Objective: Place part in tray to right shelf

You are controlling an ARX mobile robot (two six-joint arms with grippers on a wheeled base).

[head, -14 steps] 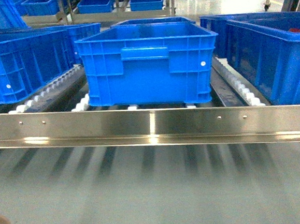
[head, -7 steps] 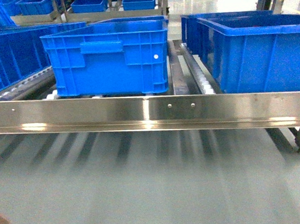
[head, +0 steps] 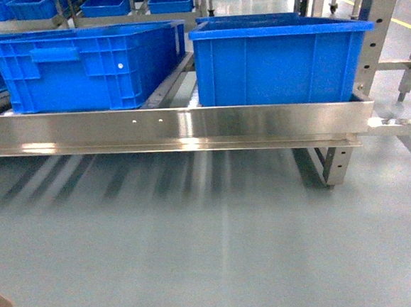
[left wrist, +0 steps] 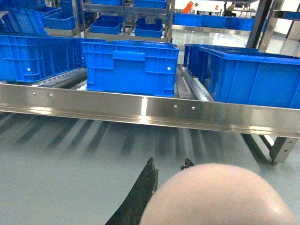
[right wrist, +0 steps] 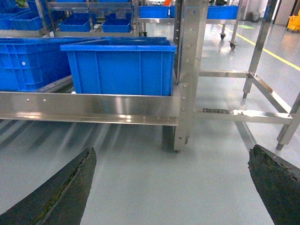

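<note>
Faced a steel roller rack (head: pixel 189 126) loaded with blue crates (head: pixel 276 59), above bare grey floor (head: pixel 213 252). Saw a blurred beige bulge, judged to be the tray (left wrist: pixel 220 197), filling the lower right of the left wrist view, hard against the left pincer (left wrist: pixel 169 161); probably carried low and close so as to ride steady. Judged that pincer to be clamped on it, with most of one finger hidden behind the beige mass. Found the right pincer (right wrist: pixel 172 154) spread wide and empty, its dark fingers at the lower corners of its frame. Saw no blue part anywhere; possibly lying in the tray, out of sight. Against the head view of a second earlier, found the crate once at centre shifted to the upper left, and the rack's right end with its perforated post (head: pixel 377 33) newly in view at the upper right; presumably rolling rightward toward the right shelf.
</note>
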